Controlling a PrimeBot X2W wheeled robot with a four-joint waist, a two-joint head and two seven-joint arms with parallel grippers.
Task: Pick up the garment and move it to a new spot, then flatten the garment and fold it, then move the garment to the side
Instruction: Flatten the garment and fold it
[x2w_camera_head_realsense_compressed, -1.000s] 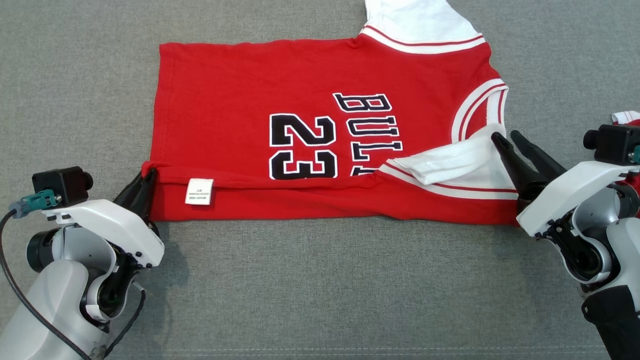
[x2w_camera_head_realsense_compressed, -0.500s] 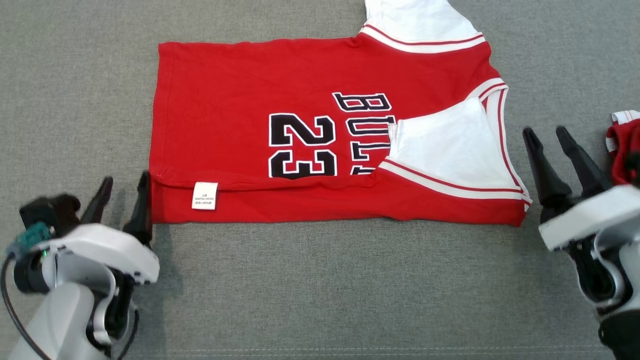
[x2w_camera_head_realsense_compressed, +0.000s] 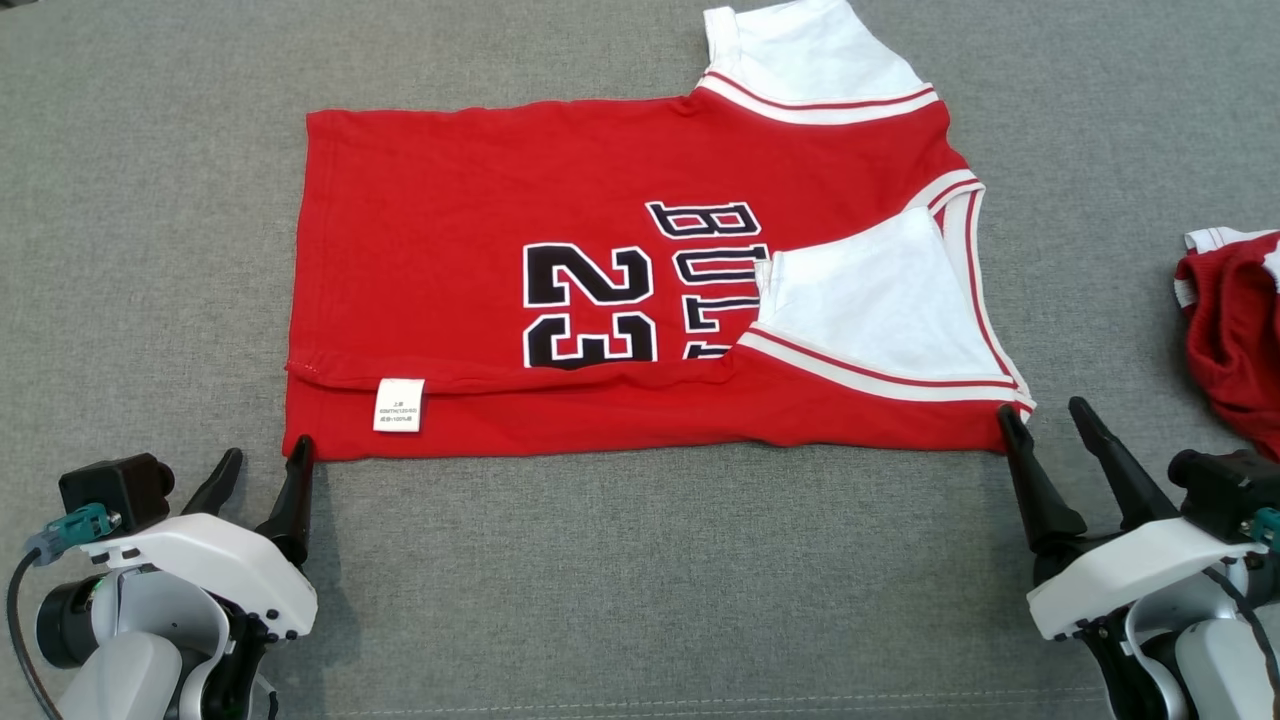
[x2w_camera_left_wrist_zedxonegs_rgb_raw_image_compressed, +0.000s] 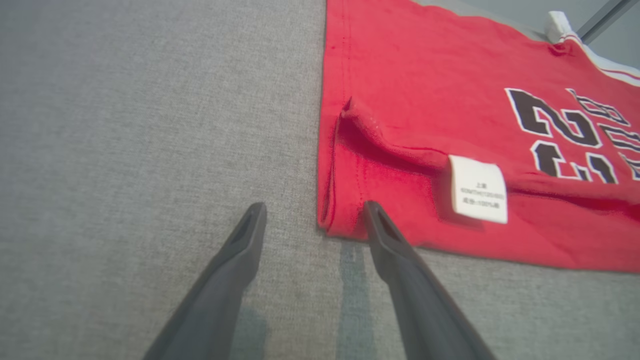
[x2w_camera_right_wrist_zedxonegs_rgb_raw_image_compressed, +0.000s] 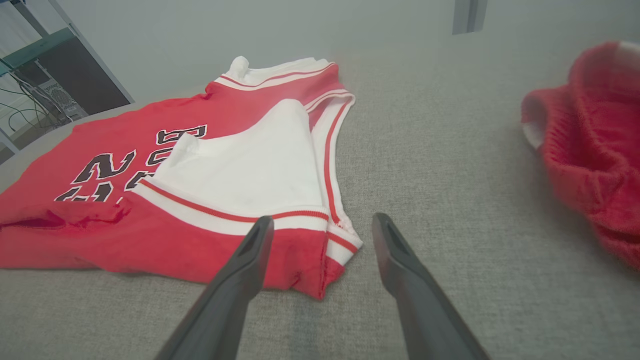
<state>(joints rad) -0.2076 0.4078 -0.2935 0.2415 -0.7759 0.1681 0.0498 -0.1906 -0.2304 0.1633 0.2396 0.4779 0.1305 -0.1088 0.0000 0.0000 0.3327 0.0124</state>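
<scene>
The garment (x2w_camera_head_realsense_compressed: 560, 200) is a red jersey with white sleeves and a black "23", lying flat on the grey fabric surface with its near edge folded up over itself. A white care label (x2w_camera_head_realsense_compressed: 398, 405) shows on that fold. My left gripper (x2w_camera_head_realsense_compressed: 265, 462) stands open just off the garment's near-left corner (x2w_camera_left_wrist_zedxonegs_rgb_raw_image_compressed: 332, 220), holding nothing. My right gripper (x2w_camera_head_realsense_compressed: 1045, 418) stands open at the near-right corner (x2w_camera_right_wrist_zedxonegs_rgb_raw_image_compressed: 320, 280), also holding nothing. One white sleeve (x2w_camera_head_realsense_compressed: 870, 300) lies folded over the chest; the other sleeve (x2w_camera_head_realsense_compressed: 800, 50) sticks out at the far edge.
A second red garment (x2w_camera_head_realsense_compressed: 1235, 330) lies crumpled at the right edge, seen too in the right wrist view (x2w_camera_right_wrist_zedxonegs_rgb_raw_image_compressed: 590, 145). The grey fabric surface (x2w_camera_head_realsense_compressed: 640, 580) stretches bare between my two arms in front of the jersey.
Both grippers let go of the garment's folded edge, opened, and drew back toward me. The white sleeve settled flat over the chest. The camera view shifted slightly.
</scene>
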